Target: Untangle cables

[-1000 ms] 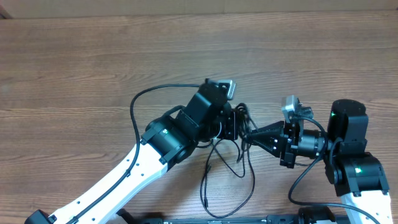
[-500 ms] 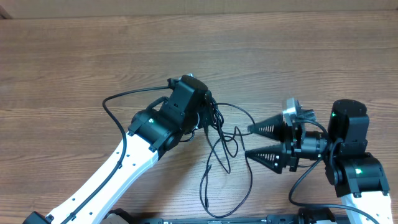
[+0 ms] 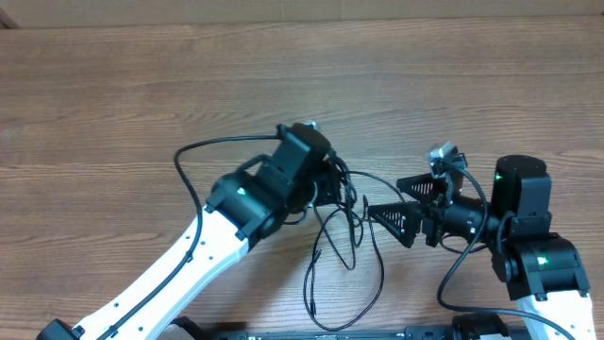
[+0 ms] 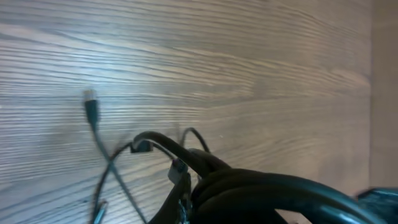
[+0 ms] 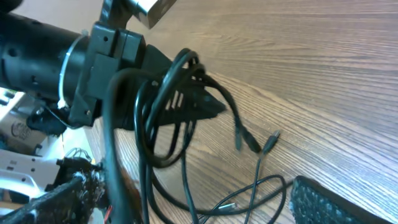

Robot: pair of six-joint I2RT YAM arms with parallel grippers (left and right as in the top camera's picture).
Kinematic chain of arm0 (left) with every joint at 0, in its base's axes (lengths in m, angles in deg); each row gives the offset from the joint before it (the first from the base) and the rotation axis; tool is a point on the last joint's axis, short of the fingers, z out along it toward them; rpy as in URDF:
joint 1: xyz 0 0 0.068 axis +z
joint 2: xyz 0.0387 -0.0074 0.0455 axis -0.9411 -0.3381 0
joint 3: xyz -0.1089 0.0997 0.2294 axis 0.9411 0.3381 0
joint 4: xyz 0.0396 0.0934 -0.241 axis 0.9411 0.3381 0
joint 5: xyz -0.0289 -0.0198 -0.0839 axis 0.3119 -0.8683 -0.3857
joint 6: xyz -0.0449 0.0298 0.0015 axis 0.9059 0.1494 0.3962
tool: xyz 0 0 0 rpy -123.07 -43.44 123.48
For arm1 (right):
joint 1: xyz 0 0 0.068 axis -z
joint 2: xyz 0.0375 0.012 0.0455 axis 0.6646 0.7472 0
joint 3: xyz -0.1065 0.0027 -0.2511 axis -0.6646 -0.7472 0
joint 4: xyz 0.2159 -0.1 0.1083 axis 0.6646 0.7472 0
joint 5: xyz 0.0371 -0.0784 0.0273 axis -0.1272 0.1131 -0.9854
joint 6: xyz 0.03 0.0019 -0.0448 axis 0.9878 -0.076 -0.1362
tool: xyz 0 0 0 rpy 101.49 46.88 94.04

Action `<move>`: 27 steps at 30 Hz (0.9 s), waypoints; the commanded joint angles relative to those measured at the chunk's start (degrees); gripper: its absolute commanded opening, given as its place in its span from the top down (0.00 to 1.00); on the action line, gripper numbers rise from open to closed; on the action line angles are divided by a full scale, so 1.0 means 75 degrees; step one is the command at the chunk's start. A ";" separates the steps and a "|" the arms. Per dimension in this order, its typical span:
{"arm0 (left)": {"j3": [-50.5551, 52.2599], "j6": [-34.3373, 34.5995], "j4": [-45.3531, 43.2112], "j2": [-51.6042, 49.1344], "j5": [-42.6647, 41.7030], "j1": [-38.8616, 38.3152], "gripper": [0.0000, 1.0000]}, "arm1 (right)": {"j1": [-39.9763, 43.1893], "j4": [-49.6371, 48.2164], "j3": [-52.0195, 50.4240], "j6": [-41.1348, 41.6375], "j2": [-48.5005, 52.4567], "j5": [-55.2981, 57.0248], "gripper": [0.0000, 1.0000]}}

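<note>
The cables [image 3: 351, 241] are thin black cords, bunched at the top and trailing down toward the table's front edge. My left gripper [image 3: 334, 185] is shut on the bunched part and holds it above the table. The left wrist view shows a loose plug end [image 4: 91, 108] on the wood and dark loops packed around the left gripper [image 4: 186, 194]. Just right of the bundle my right gripper [image 3: 384, 196] stands open, a cable loop between its fingers. From the right wrist, the cables [image 5: 186, 134] hang in loops from the left gripper [image 5: 205, 106]. One right finger [image 5: 323, 202] shows at the bottom.
The wooden table [image 3: 302, 85] runs wide behind both arms. A thicker black arm wire [image 3: 193, 151] arcs out to the left of the left wrist. Cord ends reach close to the dark rail at the front edge [image 3: 321, 332].
My right gripper has opened and let go of the cables. The left gripper pulled the bundle away to the left, then came partly back to the right.
</note>
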 commanded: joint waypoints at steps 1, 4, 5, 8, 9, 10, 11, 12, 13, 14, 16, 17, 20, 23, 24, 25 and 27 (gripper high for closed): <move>-0.0076 0.0140 -0.0332 0.0017 0.0052 -0.0347 0.96 | -0.0119 -0.0012 0.0055 -0.0207 -0.0061 0.0277 0.06; -0.0076 0.0143 -0.0577 0.0017 0.0050 -0.0507 0.96 | -0.0119 0.0082 0.0055 -0.0204 -0.0055 0.0603 0.11; -0.0076 0.0140 -0.0606 0.0017 0.0058 -0.0548 0.96 | -0.0119 0.0117 0.0055 -0.0204 -0.0055 0.0734 0.14; -0.0076 0.0140 -0.0615 0.0017 0.0047 -0.0560 0.96 | -0.0117 0.0187 0.0055 -0.0140 -0.0055 0.1215 0.24; -0.0076 0.0140 -0.0615 0.0017 0.0047 -0.0560 0.96 | -0.0117 0.0192 0.0055 -0.0064 -0.0055 0.1413 0.27; -0.0076 0.0140 -0.0615 0.0017 0.0041 -0.0560 0.96 | -0.0117 0.0189 0.0055 0.0099 -0.0055 0.1638 0.29; -0.0076 0.0137 -0.0615 0.0017 0.0032 -0.0560 0.96 | -0.0117 0.0181 0.0055 0.0297 -0.0055 0.1897 0.31; -0.0076 0.0134 -0.0615 0.0017 0.0012 -0.0560 0.96 | -0.0117 0.0178 0.0055 0.0513 -0.0055 0.2154 0.33; -0.0076 0.0131 -0.0612 0.0017 -0.0023 -0.0560 0.96 | -0.0117 0.0172 0.0055 0.0737 -0.0055 0.2430 0.34; -0.0076 0.0131 -0.0612 0.0017 -0.0070 -0.0560 0.96 | -0.0117 0.0172 0.0055 0.0807 -0.0055 0.2530 0.34; -0.0076 0.0131 -0.0624 0.0017 -0.0376 -0.0560 0.96 | -0.0117 0.0163 0.0055 0.0874 -0.0055 0.2611 0.34; -0.0076 0.0128 -0.0641 0.0017 -0.0493 -0.0560 0.96 | -0.0117 0.0160 0.0055 0.0889 -0.0055 0.2614 0.34; -0.0076 0.0064 -0.0702 0.0017 -0.1017 -0.0562 0.96 | -0.0117 0.0152 0.0055 0.0892 -0.0055 0.2620 0.34; -0.0076 0.0000 -0.0708 0.0017 -0.1265 -0.0615 0.96 | -0.0117 0.0131 0.0055 0.0895 -0.0055 0.2620 0.34; -0.0076 -0.0052 -0.0711 0.0017 -0.1326 -0.0644 0.96 | -0.0117 0.0125 0.0055 0.0898 -0.0055 0.2626 0.34; -0.0076 -0.0131 -0.0731 0.0017 -0.1411 -0.0673 0.96 | -0.0117 0.0122 0.0055 0.0962 -0.0055 0.2687 0.34; -0.0076 -0.0291 -0.0734 0.0017 -0.1422 -0.0825 0.96 | -0.0117 0.0122 0.0055 0.1562 -0.0055 0.3281 0.35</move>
